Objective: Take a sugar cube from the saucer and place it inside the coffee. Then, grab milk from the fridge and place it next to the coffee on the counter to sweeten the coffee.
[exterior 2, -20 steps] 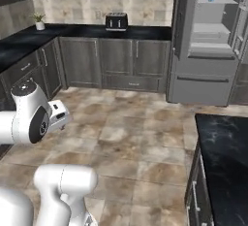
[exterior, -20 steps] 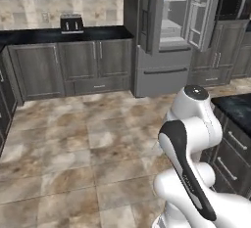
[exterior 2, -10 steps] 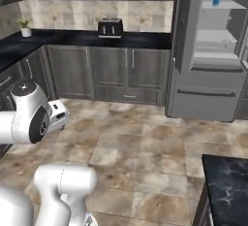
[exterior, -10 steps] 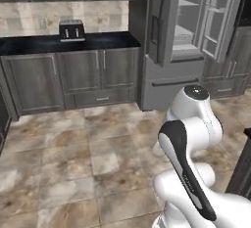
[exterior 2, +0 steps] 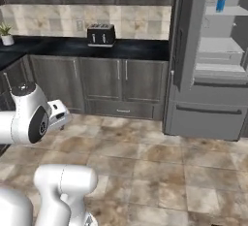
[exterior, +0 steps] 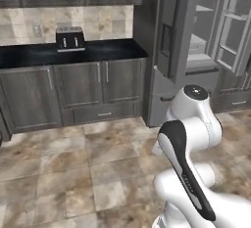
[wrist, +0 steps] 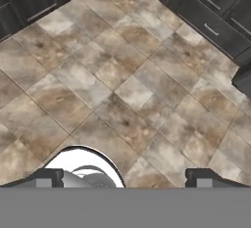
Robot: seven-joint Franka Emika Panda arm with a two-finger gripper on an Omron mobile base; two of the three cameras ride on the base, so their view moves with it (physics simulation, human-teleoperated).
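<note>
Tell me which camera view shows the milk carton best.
The right base view: the milk stands as a small blue carton on an upper shelf of the open fridge. The left base view shows the fridge's shelves at an angle, no carton discernible; the hand view looks at floor tiles.

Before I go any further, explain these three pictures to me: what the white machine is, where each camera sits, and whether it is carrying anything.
The white machine is a robot arm on a base that drives around a simulated kitchen. Two cameras ride on that base behind the arm, one on its left and one on its right, so both show the same room from two sides.

Ahead stands the fridge with its door open; the milk, a small blue carton, sits on an upper shelf. Beside it runs the counter, black, with a toaster on it.

The third camera sits on the hand, looking down at the tiled floor. The gripper has its two dark tips wide apart, with nothing between them.
</note>
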